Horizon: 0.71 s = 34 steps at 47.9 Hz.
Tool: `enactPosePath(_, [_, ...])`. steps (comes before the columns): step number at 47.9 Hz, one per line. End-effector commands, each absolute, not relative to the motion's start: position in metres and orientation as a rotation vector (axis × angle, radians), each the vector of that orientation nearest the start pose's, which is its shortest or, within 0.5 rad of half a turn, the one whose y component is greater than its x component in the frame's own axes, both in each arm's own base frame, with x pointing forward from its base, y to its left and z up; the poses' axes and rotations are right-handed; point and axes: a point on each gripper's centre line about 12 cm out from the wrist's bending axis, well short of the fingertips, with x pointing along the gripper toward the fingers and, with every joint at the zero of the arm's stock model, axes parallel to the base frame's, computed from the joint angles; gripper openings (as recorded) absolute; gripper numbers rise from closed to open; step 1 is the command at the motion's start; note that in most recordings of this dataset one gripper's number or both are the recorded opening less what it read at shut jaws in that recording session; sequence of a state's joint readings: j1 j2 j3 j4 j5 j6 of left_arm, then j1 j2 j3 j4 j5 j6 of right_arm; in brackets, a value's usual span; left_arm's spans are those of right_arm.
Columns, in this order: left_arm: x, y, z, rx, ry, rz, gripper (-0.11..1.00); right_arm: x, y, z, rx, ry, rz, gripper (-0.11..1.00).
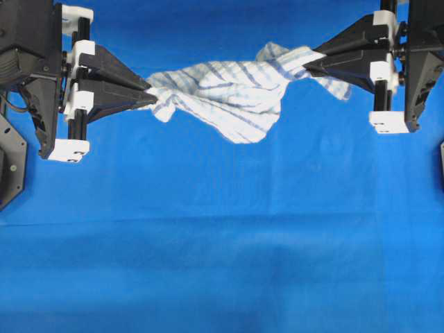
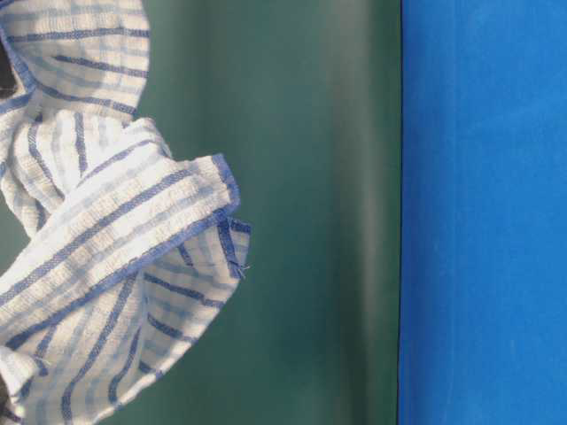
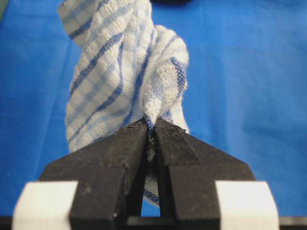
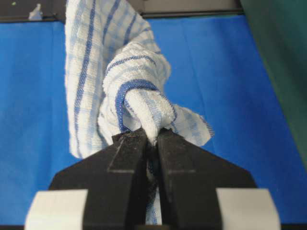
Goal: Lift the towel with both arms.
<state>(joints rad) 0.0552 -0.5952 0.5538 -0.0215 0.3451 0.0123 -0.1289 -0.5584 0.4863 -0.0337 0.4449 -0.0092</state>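
The white towel (image 1: pixel 229 94) with thin blue stripes hangs stretched between my two grippers, above the blue sheet. My left gripper (image 1: pixel 148 94) is shut on its left end, and the cloth (image 3: pixel 124 72) bunches out from between the black fingertips (image 3: pixel 168 136). My right gripper (image 1: pixel 311 61) is shut on the right end, where a rolled fold of towel (image 4: pixel 139 110) is pinched between the fingers and a corner flap hangs past them. The towel's middle sags in loose folds. In the table-level view the towel (image 2: pixel 97 239) fills the left side, hanging in the air.
A plain blue sheet (image 1: pixel 222 243) covers the table under both arms. A dark green backdrop (image 2: pixel 310 212) stands behind the towel in the table-level view. Black arm housings (image 1: pixel 24 62) stand at the left and right edges of the overhead view.
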Motion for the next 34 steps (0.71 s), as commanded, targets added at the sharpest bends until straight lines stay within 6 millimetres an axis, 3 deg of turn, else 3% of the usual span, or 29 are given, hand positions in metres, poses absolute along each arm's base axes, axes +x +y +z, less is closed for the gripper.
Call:
enactPosePath(1, [0.291,0.016,0.402,-0.013,0.247,0.052,0.06,0.296,-0.041,0.405,-0.031,0.333,-0.139,0.05])
enactPosePath(5, [0.290,0.016,0.403,-0.014,0.236,0.052,0.26,0.296,-0.042,0.406,-0.041,0.327,-0.143,0.08])
enactPosePath(12, [0.284,0.016,0.405,-0.012,0.219,0.052,0.71,0.297,-0.042,0.406,-0.049,0.325,-0.146,0.52])
enactPosePath(16, [0.281,0.016,0.405,-0.012,0.218,0.052,0.89,0.296,-0.042,0.405,-0.055,0.328,-0.148,0.68])
enactPosePath(24, [0.281,0.015,0.397,-0.016,0.234,0.051,0.92,0.298,-0.043,0.396,-0.046,0.351,-0.148,0.66])
enactPosePath(34, [0.292,0.012,0.369,-0.015,0.259,0.040,0.92,0.305,-0.036,0.361,-0.021,0.437,-0.123,0.67])
